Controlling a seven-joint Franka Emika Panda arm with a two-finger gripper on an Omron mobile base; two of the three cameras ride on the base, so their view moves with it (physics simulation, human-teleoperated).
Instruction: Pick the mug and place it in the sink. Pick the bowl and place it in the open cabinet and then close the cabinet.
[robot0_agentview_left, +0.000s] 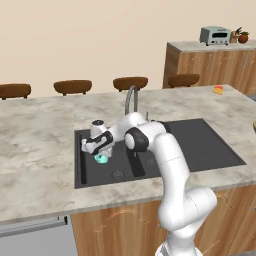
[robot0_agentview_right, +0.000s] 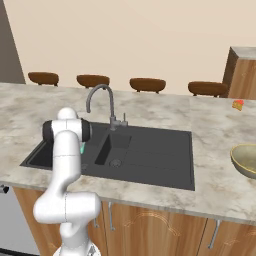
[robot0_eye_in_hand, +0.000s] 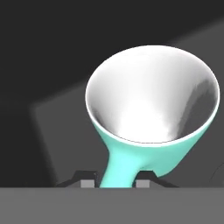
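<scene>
— Where is the mug right now?

— The teal mug (robot0_agentview_left: 102, 159) hangs low inside the left basin of the dark grey sink (robot0_agentview_left: 200, 145), just above the basin floor. Its white inside shows wide and bright in the hand view (robot0_eye_in_hand: 151, 94), with the teal handle running down between the two dark fingertips.

— So the robot has hold of it?

— Yes. The end effector (robot0_agentview_left: 101, 154) is closed narrowly on the mug's handle, fingers pinched against either side of it. The white arm bends over the front edge of the tabletop (robot0_agentview_left: 40, 130) and reaches down into the basin.

— What else is around the sink?

— A tall curved grey faucet (robot0_agentview_left: 131, 97) rises behind the divider between the basins. From the right side, a sliver of teal (robot0_agentview_right: 82, 148) peeks out beside the arm. The olive-beige bowl (robot0_agentview_right: 246, 160) sits on the marble tabletop well to the right of the sink. A small orange item (robot0_agentview_right: 238, 104) lies farther back on that side, and brown stools (robot0_agentview_left: 73, 86) line the far edge.
</scene>
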